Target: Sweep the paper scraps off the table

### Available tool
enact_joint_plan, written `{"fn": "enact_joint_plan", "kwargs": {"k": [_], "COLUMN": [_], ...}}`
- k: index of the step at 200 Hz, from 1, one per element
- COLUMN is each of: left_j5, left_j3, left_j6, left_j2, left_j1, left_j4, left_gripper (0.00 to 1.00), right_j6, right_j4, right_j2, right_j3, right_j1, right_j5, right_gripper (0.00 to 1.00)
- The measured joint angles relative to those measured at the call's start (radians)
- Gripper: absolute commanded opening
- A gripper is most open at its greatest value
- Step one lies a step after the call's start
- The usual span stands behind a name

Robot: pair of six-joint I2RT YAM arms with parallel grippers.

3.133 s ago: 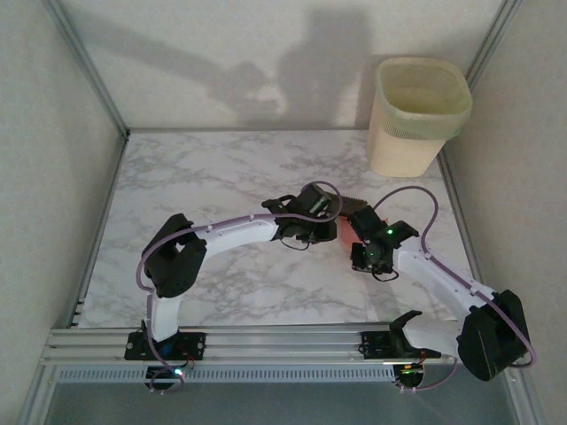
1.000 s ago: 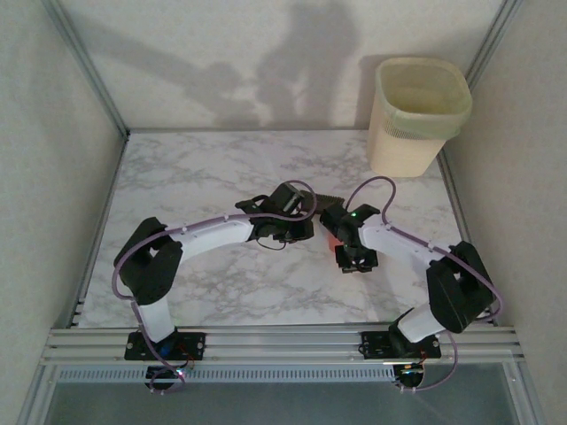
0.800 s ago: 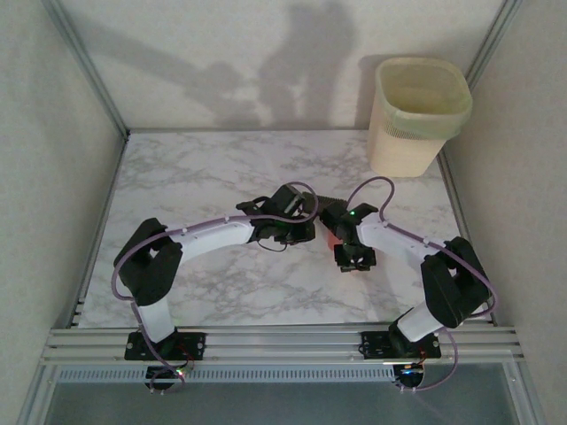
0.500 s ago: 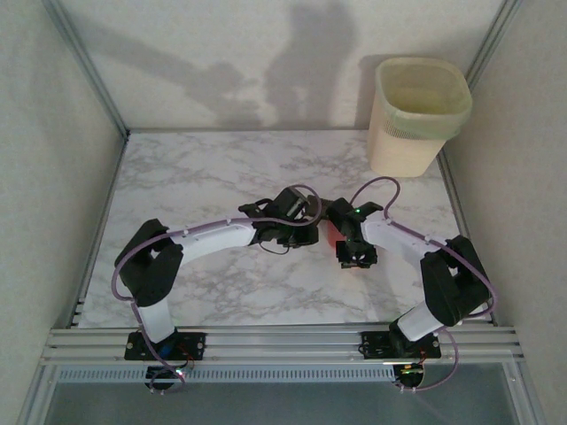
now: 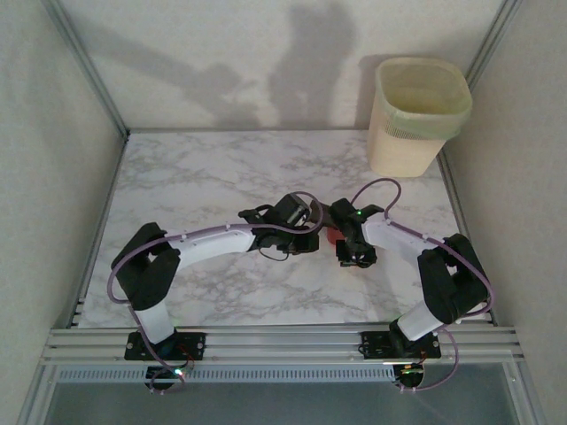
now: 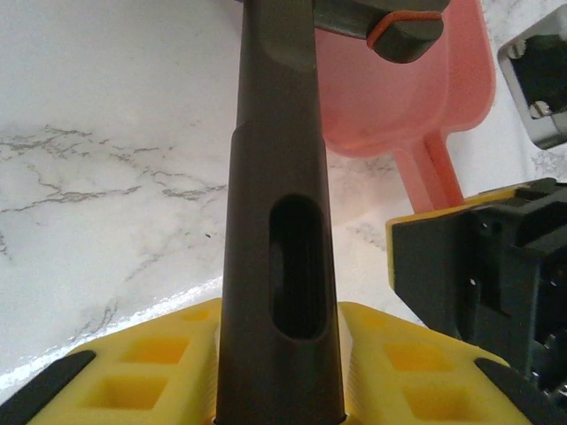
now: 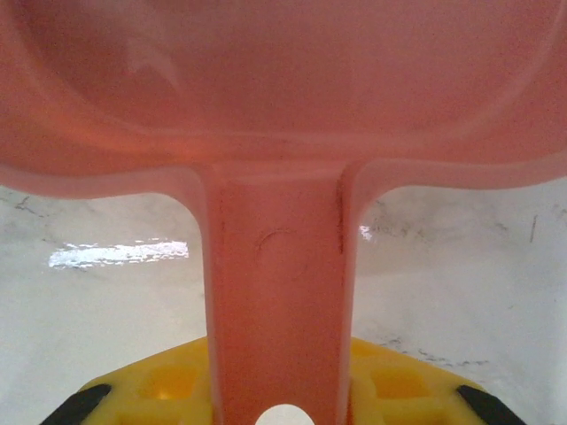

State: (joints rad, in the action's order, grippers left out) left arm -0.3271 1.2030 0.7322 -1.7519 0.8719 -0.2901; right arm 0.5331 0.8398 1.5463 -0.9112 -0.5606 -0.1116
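Note:
My left gripper [image 6: 279, 359] is shut on the dark brown hand brush [image 6: 276, 221] by its handle, which runs up the middle of the left wrist view to the brush head at the top. Just past it the pink dustpan [image 6: 416, 97] rests on the white marble table [image 6: 106, 133]. My right gripper [image 7: 279, 394] is shut on the dustpan's flat handle [image 7: 279, 301], the pan [image 7: 283, 80] spreading out beyond. From above, the left gripper [image 5: 297, 234] and right gripper [image 5: 356, 251] meet mid-table, a sliver of dustpan [image 5: 330, 236] between them. The paper scraps are hidden.
A cream waste bin [image 5: 416, 115] stands at the table's back right corner. Plain walls close in the left, back and right sides. A metal rail [image 5: 266, 341] carrying both arm bases runs along the near edge. Bare marble [image 5: 195, 177] lies to the left and behind.
The left gripper has slid a little nearer and to the left with the brush. The right arm has folded in, its gripper staying by the dustpan. Both grips are unchanged.

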Motion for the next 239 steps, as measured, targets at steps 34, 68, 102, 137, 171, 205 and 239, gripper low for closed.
{"fn": "enact_joint_plan", "kwargs": {"k": [34, 68, 102, 137, 171, 205, 239], "left_j5": [0.000, 0.002, 0.026, 0.057, 0.146, 0.222, 0.285], "left_j3": [0.000, 0.001, 0.008, 0.018, 0.012, -0.058, -0.151], "left_j6": [-0.018, -0.033, -0.032, -0.024, -0.002, 0.020, 0.035], "left_j2": [0.023, 0.048, 0.072, 0.093, 0.140, 0.230, 0.289], "left_j1": [0.005, 0.005, 0.005, 0.004, -0.009, -0.058, -0.074], "left_j4": [-0.026, -0.062, -0.075, -0.076, -0.088, -0.084, -0.073], "left_gripper": [0.00, 0.00, 0.00, 0.00, 0.00, 0.00, 0.00], "right_j6": [-0.002, -0.003, -0.010, -0.010, -0.010, -0.013, -0.014], "right_j4": [-0.042, -0.097, -0.134, -0.150, -0.179, -0.190, -0.198], "right_j2": [-0.019, -0.044, -0.049, -0.049, -0.074, -0.119, -0.142], "right_j3": [0.029, 0.067, 0.085, 0.085, 0.115, 0.143, 0.154], "right_j1": [0.000, -0.002, -0.009, -0.021, -0.029, -0.036, -0.053], "right_j5": [-0.019, -0.049, -0.078, -0.106, -0.117, -0.120, -0.133], "right_gripper": [0.00, 0.00, 0.00, 0.00, 0.00, 0.00, 0.00]}}
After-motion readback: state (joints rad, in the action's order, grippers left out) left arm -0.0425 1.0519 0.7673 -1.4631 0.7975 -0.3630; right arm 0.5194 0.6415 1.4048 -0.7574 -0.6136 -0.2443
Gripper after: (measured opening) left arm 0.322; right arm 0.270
